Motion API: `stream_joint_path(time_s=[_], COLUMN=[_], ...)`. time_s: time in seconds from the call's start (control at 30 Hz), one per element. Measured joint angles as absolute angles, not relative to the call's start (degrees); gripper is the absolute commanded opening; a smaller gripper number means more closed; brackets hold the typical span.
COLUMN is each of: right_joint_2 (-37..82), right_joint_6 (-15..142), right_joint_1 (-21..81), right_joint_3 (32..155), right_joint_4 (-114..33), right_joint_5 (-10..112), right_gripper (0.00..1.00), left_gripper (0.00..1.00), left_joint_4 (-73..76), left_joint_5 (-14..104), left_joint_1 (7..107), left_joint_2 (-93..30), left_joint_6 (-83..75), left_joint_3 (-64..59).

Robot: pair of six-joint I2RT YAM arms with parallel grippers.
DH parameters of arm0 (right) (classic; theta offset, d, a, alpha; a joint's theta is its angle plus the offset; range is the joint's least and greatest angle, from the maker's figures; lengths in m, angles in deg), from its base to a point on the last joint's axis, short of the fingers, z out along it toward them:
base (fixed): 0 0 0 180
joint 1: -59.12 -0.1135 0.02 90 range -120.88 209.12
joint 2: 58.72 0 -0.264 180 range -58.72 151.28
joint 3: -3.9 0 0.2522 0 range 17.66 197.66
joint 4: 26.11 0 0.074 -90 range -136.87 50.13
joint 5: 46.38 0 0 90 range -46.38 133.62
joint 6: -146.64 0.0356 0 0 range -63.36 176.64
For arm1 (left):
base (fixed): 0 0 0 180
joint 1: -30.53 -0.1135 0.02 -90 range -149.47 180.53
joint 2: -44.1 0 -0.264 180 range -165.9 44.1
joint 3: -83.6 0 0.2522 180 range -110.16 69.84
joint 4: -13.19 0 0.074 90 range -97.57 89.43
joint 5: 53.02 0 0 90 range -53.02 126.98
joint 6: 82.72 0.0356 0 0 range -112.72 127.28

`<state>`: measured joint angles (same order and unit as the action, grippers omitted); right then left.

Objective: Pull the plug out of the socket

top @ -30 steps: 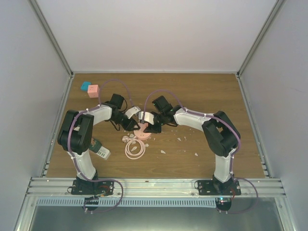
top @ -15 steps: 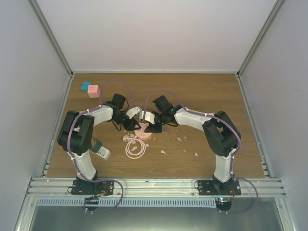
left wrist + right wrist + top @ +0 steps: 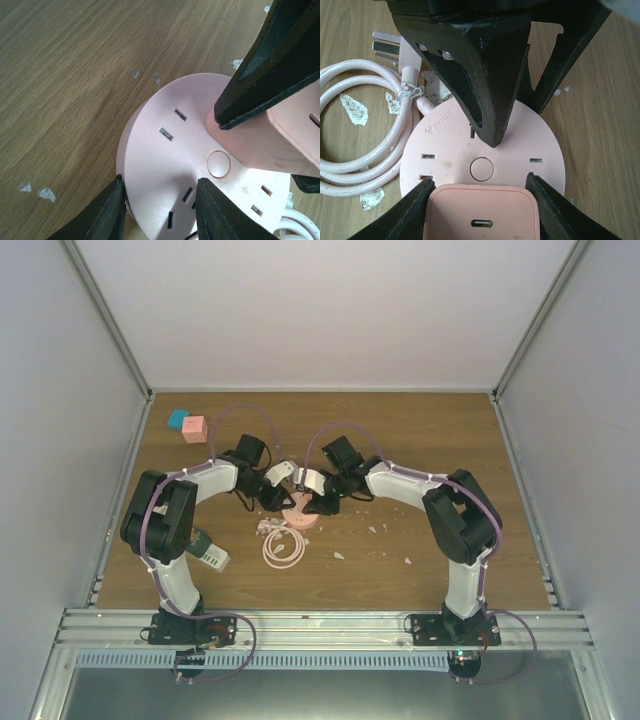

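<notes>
A round pink socket (image 3: 298,516) lies mid-table with a square pink plug (image 3: 481,215) seated in it. My left gripper (image 3: 160,212) is shut on the socket's rim (image 3: 150,150), one finger outside the edge and one on its face. My right gripper (image 3: 480,187) is shut on the plug, with a finger against each side. In the left wrist view the plug (image 3: 280,135) stands at the socket's far side with a right finger (image 3: 270,65) over it. In the top view both grippers meet over the socket and hide the plug.
The socket's white-pink cord (image 3: 282,548) lies coiled just in front, its own pronged plug (image 3: 385,46) beside it. Pink (image 3: 194,429) and teal (image 3: 178,419) cubes sit at the far left. A green-white object (image 3: 207,550) lies by the left arm. Paper scraps (image 3: 407,561) lie at right.
Both grippers and the socket have shifted slightly right and away from me. The grips are unchanged and the plug sits in the socket as before.
</notes>
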<state>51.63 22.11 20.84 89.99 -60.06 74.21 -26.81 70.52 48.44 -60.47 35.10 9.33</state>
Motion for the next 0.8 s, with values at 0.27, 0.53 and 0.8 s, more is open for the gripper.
stream_joint_path(time_s=[0.27, 0.53, 0.8], right_joint_2=[49.6, 47.5, 47.0], right_joint_6=[22.5, 21.3, 21.7], right_joint_1=[20.9, 19.6, 18.7], right_joint_3=[87.2, 84.3, 84.5], right_joint_4=[-58.4, -55.7, -56.2], right_joint_5=[73.1, 69.4, 67.3], right_gripper=[0.30, 0.29, 0.27], left_gripper=[0.37, 0.36, 0.36], left_joint_4=[-25.5, -25.2, -25.4], left_joint_5=[70.3, 70.4, 70.4], left_joint_1=[49.4, 49.8, 49.8], left_joint_2=[-60.6, -60.8, -60.8], left_joint_6=[35.0, 35.0, 35.1], left_joint_3=[9.3, 9.2, 9.2])
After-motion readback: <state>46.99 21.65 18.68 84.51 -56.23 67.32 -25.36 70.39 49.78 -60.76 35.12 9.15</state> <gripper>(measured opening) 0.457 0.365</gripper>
